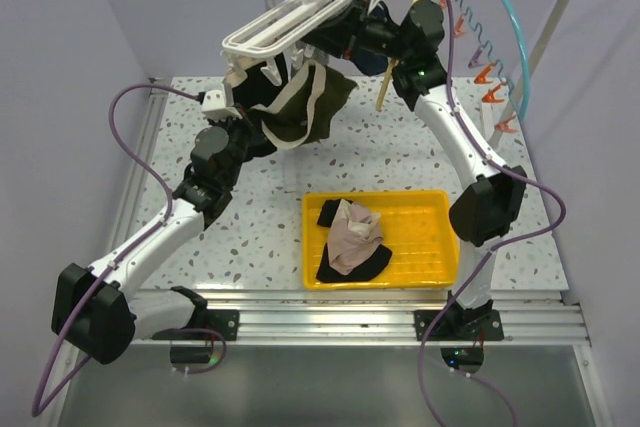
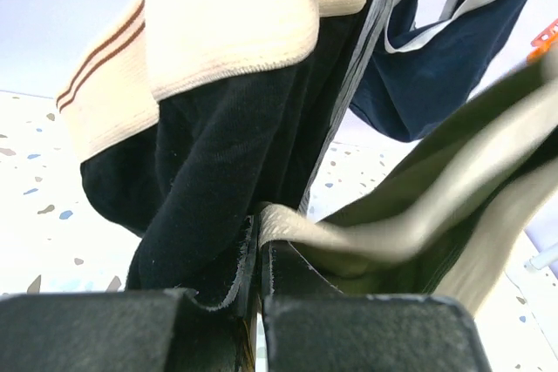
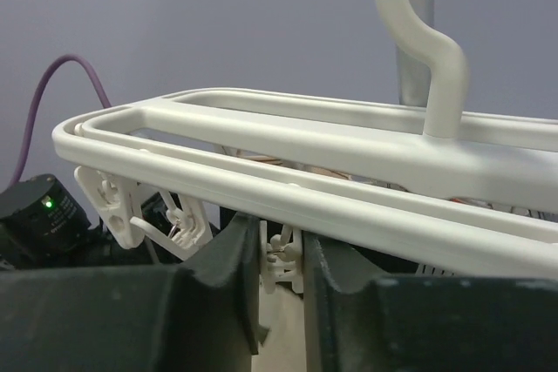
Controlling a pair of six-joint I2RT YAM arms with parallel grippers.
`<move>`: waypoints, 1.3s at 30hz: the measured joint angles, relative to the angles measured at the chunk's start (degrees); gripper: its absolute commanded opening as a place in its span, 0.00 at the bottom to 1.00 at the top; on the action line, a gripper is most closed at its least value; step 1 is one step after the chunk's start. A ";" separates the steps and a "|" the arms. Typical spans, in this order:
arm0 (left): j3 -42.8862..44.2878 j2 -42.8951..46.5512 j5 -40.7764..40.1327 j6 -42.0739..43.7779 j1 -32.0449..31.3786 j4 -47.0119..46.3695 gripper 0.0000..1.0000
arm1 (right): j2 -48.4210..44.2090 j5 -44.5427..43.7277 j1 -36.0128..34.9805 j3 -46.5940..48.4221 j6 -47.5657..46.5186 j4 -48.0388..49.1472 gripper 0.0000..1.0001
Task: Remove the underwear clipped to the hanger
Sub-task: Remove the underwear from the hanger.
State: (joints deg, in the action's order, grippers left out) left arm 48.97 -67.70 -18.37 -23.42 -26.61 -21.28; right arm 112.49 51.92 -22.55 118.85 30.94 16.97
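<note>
Two grippers work one white hanger (image 3: 261, 141): the left gripper (image 2: 260, 259) is pinched shut on the hem of the olive-and-cream underwear (image 2: 453, 172), which spreads diagonally up and to the right from it, while the right gripper (image 3: 281, 241) squeezes a clip (image 3: 279, 260) under the frame overhead.

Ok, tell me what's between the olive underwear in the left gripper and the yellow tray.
Nothing visible. The olive underwear hangs under the white hanger, pinched by the left gripper; only open table lies between it and the yellow tray, whose right half is free.
</note>
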 measured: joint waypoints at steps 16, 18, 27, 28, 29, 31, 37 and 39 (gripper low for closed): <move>0.00 -0.22 0.59 0.02 0.00 0.04 0.00 | -0.42 -0.50 -0.24 -1.07 -6.62 -5.33 0.65; -0.02 -0.20 1.07 0.02 0.09 0.04 0.00 | -0.70 -0.83 -0.28 -2.01 -9.22 -8.11 0.69; -2.49 4.37 6.01 1.25 0.31 0.26 0.00 | -4.79 -4.09 -0.02 -4.57 -23.85 -25.00 0.99; -2.91 5.46 6.78 1.68 0.31 0.57 0.00 | -5.77 -4.52 0.02 -4.74 -26.01 -27.12 0.99; -3.15 6.54 7.69 2.08 0.31 1.31 0.00 | -6.88 -4.76 0.07 -5.01 -28.00 -29.20 0.99; -3.50 8.70 9.09 2.93 0.31 2.89 0.00 | -9.46 -5.57 0.11 -6.32 -31.74 -32.68 0.99; -5.70 14.88 10.71 6.27 0.33 9.31 0.37 | -17.66 -7.54 0.11 -12.37 -41.03 -40.81 0.99; -6.82 16.59 10.56 7.17 0.35 11.98 0.58 | -19.74 -8.09 0.11 -14.73 -43.58 -42.64 0.99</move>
State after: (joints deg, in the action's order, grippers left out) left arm 42.15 -51.11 -7.81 -16.25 -26.26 -9.30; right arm 92.75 43.83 -22.44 104.12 -12.64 -25.67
